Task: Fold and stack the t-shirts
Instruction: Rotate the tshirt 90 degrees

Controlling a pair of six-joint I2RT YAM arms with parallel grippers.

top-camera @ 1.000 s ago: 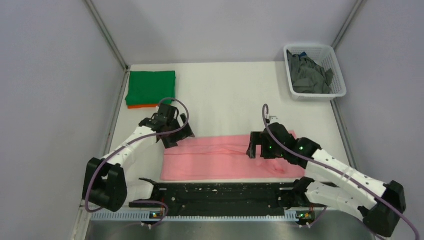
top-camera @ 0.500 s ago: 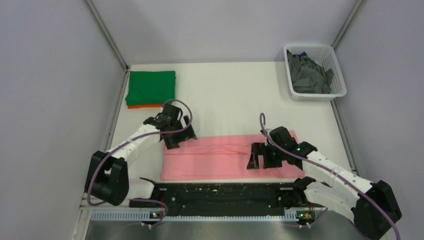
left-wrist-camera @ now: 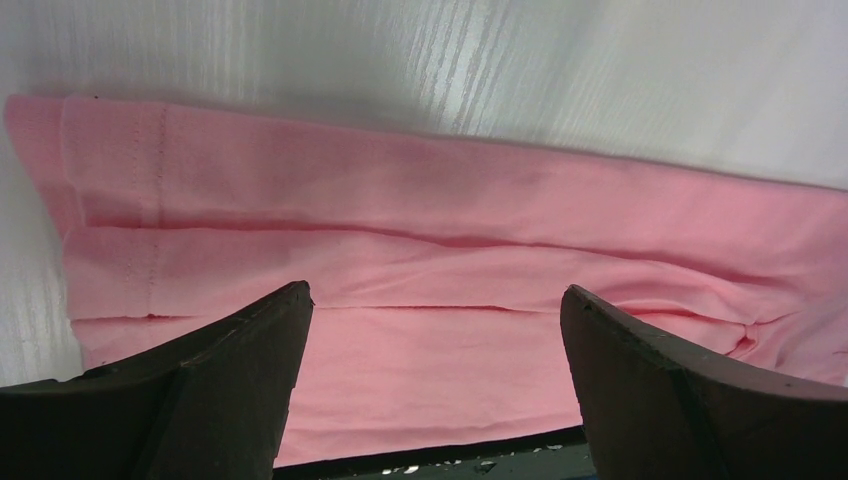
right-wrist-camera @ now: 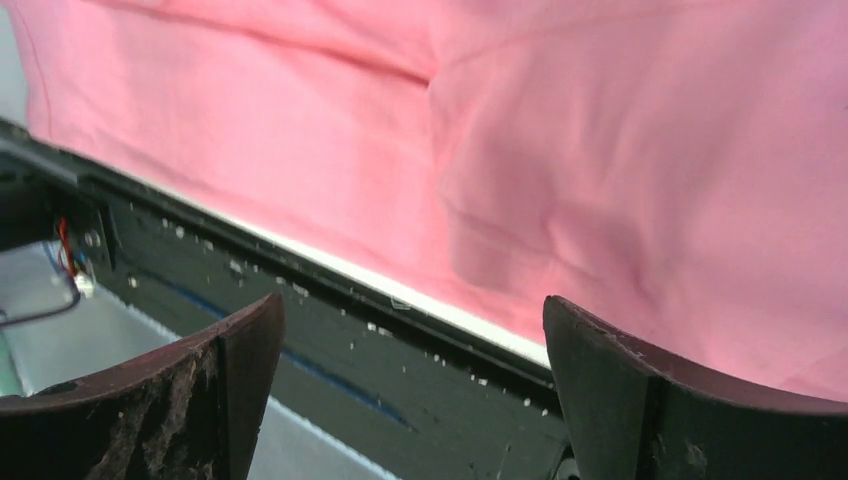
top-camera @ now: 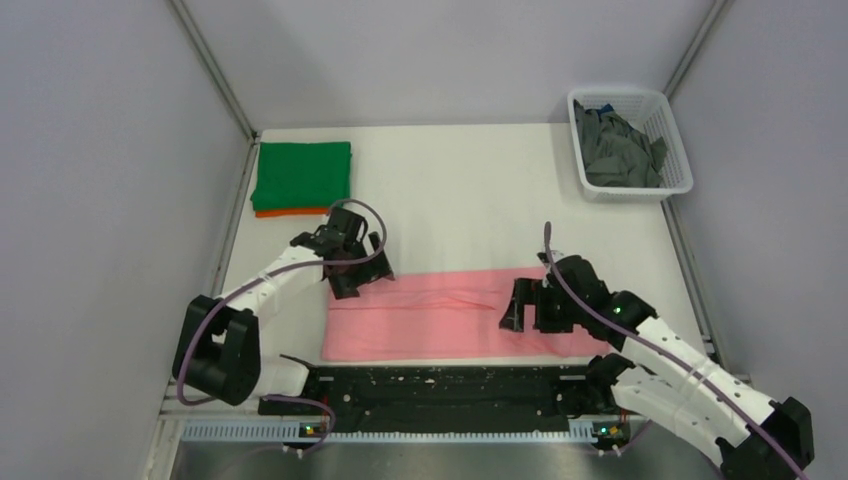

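Note:
A light pink t-shirt (top-camera: 440, 313) lies folded into a long strip across the near part of the table; it fills the left wrist view (left-wrist-camera: 430, 250) and the right wrist view (right-wrist-camera: 560, 130). My left gripper (top-camera: 358, 281) is open and empty over the strip's far left corner. My right gripper (top-camera: 521, 307) is open and empty over the strip's right part. A folded green t-shirt (top-camera: 302, 173) lies on an orange one (top-camera: 290, 212) at the far left. Dark grey t-shirts (top-camera: 617, 150) fill the basket.
A white lattice basket (top-camera: 678, 170) stands at the far right corner. A black rail (top-camera: 440, 390) runs along the table's near edge, also in the right wrist view (right-wrist-camera: 330, 330). Grey walls close in the left, right and back sides.
My right gripper has moved slightly toward the table's near edge. My left gripper stayed at the strip's far left corner. The shirt lies as before.

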